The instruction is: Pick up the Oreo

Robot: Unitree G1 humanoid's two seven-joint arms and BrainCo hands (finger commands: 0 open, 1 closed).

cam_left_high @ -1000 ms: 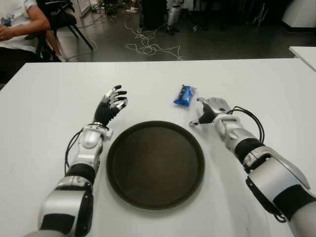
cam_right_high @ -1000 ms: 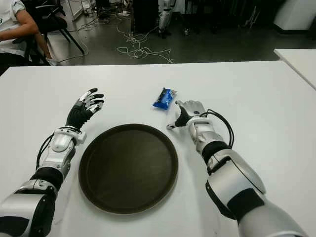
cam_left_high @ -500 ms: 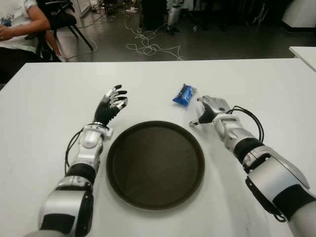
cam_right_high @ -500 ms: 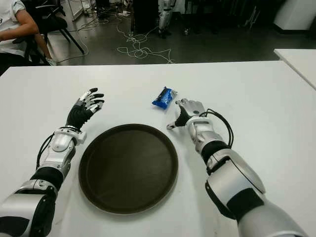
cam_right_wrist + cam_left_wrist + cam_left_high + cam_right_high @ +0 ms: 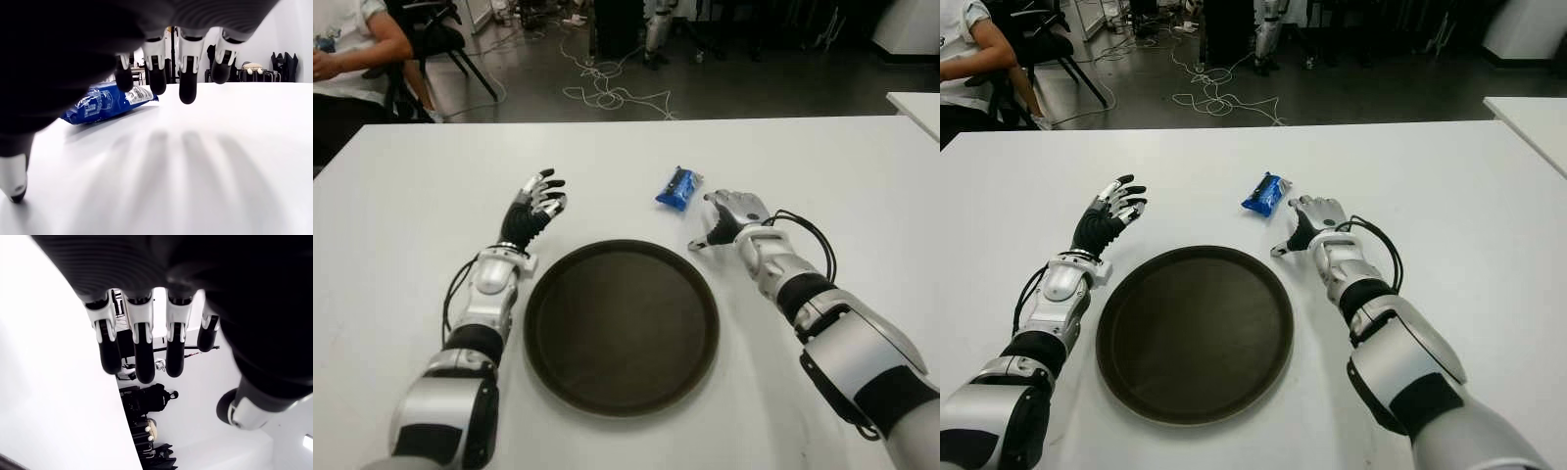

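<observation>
The blue Oreo packet [image 5: 679, 188] lies flat on the white table [image 5: 822, 166], beyond the dark round tray [image 5: 622, 325]. The right hand [image 5: 729, 217] sits just beside the packet on its right, fingers spread and grasping nothing. The left hand [image 5: 533, 208] hovers left of the tray, fingers loosely extended, also empty.

Two head views look forward and down from just apart, both taking in the white surface [image 5: 411, 196], the round dark tray [image 5: 621, 326], both arms and the cabled floor beyond. The left wrist view sits close behind the left robot hand [image 5: 161, 340], looking along its fingers toward the far room. The right wrist view looks low across the surface past the right robot hand [image 5: 166, 68] at the blue Oreo packet [image 5: 108, 102], which the head views share.
</observation>
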